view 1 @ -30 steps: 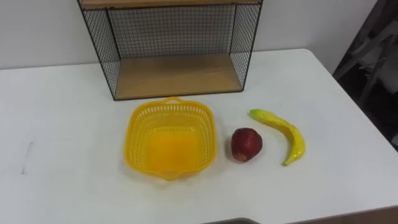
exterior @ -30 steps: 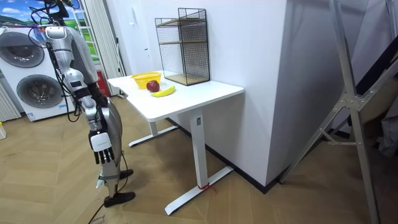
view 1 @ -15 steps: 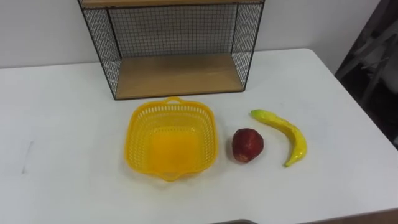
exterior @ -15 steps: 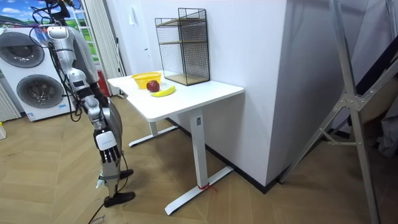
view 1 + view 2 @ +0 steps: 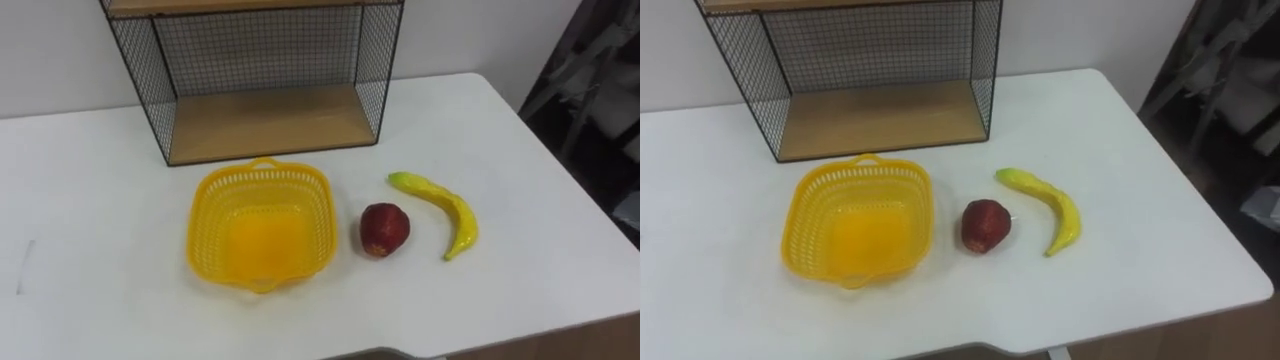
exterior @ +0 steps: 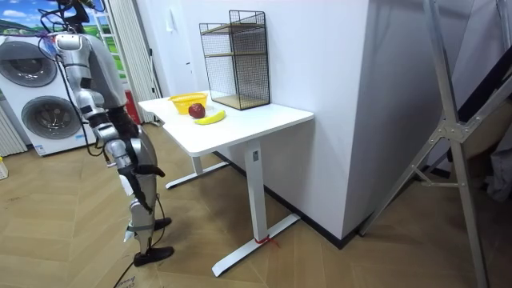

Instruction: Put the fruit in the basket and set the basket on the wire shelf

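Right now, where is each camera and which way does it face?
Left eye view: on the robot's head, looking down at table, basket, apple, banana, wire shelf.
Right eye view: beside it, same downward look.
Room view: off in the room, facing the table, whole robot side-on.
The eye views share one scene, slightly offset; all show the fruit.

1. The robot stands on the wooden floor at the room view's left end of the white counter (image 6: 256, 120), with washing machines (image 6: 42, 120) behind it.
2. On the counter sit a yellow basket (image 6: 186, 105), a red apple (image 6: 198, 111) and a banana (image 6: 210, 118) (in a close row).
3. The wire shelf (image 6: 236, 60) stands just behind them, by the wall.
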Motion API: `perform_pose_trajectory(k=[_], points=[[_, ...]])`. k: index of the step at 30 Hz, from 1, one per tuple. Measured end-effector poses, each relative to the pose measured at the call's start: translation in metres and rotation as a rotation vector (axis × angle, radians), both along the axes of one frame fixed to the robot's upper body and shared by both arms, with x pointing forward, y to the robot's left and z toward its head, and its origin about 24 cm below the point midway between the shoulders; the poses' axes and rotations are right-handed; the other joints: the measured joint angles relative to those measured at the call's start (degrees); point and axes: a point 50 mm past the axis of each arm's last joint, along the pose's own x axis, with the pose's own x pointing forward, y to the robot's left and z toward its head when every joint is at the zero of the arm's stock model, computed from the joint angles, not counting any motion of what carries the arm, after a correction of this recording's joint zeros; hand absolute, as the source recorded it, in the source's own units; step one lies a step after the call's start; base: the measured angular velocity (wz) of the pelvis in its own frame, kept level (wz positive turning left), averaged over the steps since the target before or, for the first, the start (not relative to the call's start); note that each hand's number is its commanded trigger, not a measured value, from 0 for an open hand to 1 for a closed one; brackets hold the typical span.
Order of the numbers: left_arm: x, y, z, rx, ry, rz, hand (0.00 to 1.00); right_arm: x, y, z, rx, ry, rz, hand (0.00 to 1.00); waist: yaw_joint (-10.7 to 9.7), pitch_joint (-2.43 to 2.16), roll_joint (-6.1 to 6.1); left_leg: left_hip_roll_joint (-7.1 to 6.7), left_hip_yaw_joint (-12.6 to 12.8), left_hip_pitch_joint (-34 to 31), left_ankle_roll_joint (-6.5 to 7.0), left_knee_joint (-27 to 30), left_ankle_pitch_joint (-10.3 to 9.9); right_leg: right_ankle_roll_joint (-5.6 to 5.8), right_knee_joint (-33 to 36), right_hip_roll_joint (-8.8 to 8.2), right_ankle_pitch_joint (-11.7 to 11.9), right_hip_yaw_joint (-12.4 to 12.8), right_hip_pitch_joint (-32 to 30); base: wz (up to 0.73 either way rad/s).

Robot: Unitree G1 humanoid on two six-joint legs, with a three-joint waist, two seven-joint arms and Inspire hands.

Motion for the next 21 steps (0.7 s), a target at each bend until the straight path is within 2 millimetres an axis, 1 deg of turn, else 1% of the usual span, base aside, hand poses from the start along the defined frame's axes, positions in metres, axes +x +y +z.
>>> perform_pose_trajectory(k=[2,3,6,8,10,11,13,14,16,17,19,20,21], points=[[-0.002,0.005,0.003,0.03,-0.028,0.026,0.0,0.009,-0.011,0.007,-0.042,-0.068,-0.139,0.0,-0.64,-0.02,-0.13,0.0,-0.04,-0.05,0.0,-0.01,0.0,0.01,0.06,-0.02,-0.01,-0.09,-0.03,0.0],[-0.002,0.008,0.004,0.041,-0.041,0.04,0.0,0.014,-0.018,0.011,-0.071,-0.104,-0.197,0.0,-1.18,-0.13,-0.27,-0.04,-0.08,-0.08,0.0,-0.02,0.0,0.03,-0.06,-0.04,-0.03,-0.13,-0.02,0.0],[-0.002,0.011,0.005,0.061,-0.055,0.067,0.0,0.02,-0.032,0.021,-0.119,-0.131,-0.344,0.0,-1.49,-0.47,-0.7,-0.1,-0.02,-0.1,0.01,-0.09,0.01,0.05,-0.19,-0.03,-0.05,0.29,-0.03,-0.01],[-0.004,0.012,0.005,0.071,-0.051,0.067,0.0,0.026,-0.041,0.029,-0.169,-0.125,-0.367,0.0,-1.76,-0.49,-0.74,-0.15,0.08,-0.02,0.02,-0.17,0.02,0.05,-0.12,-0.01,-0.05,0.86,-0.13,-0.02],[-0.004,0.013,0.006,0.084,-0.054,0.068,0.0,0.041,-0.052,0.044,-0.239,-0.145,-0.359,0.0,-2.66,-0.5,-0.95,-0.23,0.2,0.14,0.05,-0.56,0.04,0.08,-0.13,-0.04,-0.06,0.99,-0.23,-0.02],[-0.004,0.013,0.006,0.088,-0.054,0.067,0.0,0.044,-0.055,0.049,-0.261,-0.153,-0.351,0.0,-2.61,-0.49,-0.99,-0.23,0.27,0.1,0.05,-0.65,0.04,0.08,-0.11,-0.04,-0.06,0.97,-0.34,-0.08],[0.0,0.014,0.007,0.095,-0.072,0.053,0.0,0.062,-0.068,0.072,-0.405,-0.145,-0.273,0.0,-2.49,-0.45,-1.06,-0.23,0.66,-0.43,0.1,-0.86,0.11,0.11,0.26,-0.04,-0.08,1.38,-1.27,-0.1],[0.001,0.014,0.008,0.095,-0.078,0.052,0.0,0.068,-0.07,0.08,-0.445,-0.15,-0.258,0.0,-2.44,-0.45,-1.04,-0.23,0.82,-0.53,0.1,-0.88,0.11,0.14,0.42,-0.04,-0.1,1.57,-1.54,-0.14],[0.005,0.015,0.008,0.099,-0.092,0.045,0.0,0.094,-0.08,0.115,-0.631,-0.187,-0.187,0.0,-2.53,-0.41,-0.91,-0.24,1.29,-0.71,0.14,-0.77,0.13,0.18,0.78,-0.03,-0.12,2.15,-2.28,-0.13],[0.006,0.015,0.008,0.099,-0.094,0.042,0.0,0.099,-0.082,0.124,-0.679,-0.192,-0.171,0.0,-2.45,-0.42,-0.92,-0.26,1.31,-0.73,0.15,-0.78,0.14,0.18,0.84,-0.04,-0.12,2.19,-2.33,-0.05],[0.006,0.014,0.008,0.098,-0.091,0.023,0.0,0.115,-0.085,0.159,-0.879,-0.231,-0.109,0.0,-2.18,-0.42,-0.99,-0.26,1.3,-0.98,0.15,-0.88,0.14,0.18,0.89,-0.03,-0.12,2.25,-2.5,0.0],[0.006,0.014,0.008,0.097,-0.09,0.021,0.0,0.119,-0.085,0.166,-0.918,-0.242,-0.095,0.0,-2.09,-0.44,-1.05,-0.26,1.3,-1.18,0.15,-0.87,0.14,0.19,0.94,-0.03,-0.11,2.25,-2.51,0.0],[0.006,0.014,0.008,0.097,-0.092,0.015,0.0,0.126,-0.083,0.18,-0.987,-0.28,-0.073,0.0,-1.75,-0.3,-1.13,-0.21,1.34,-1.42,0.15,-0.84,0.15,0.17,0.99,-0.02,-0.1,2.25,-2.81,0.0]])
